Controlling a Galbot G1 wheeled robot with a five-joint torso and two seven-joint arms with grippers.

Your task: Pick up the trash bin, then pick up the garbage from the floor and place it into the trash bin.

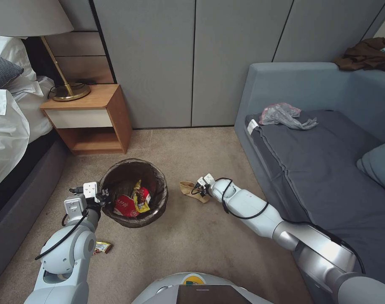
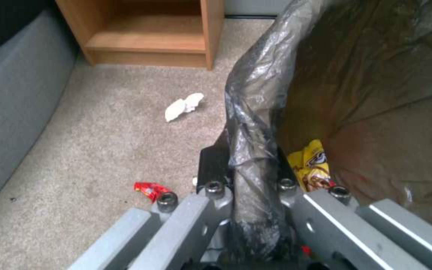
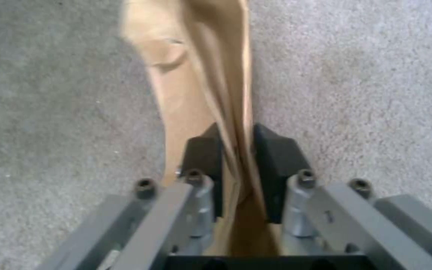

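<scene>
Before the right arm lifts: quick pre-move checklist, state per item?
1. Right gripper closing on the tan paper bag: not yet ok.
2. Left gripper clamped on the trash bin rim: ok.
3. Bin mouth open, with room above the cups and wrappers: ok.
4. Path from bag to bin over bare carpet: ok.
5. Bag fully off the floor: cannot tell.
6. Floor cleared: not ok; red wrapper and white scrap remain.
</scene>
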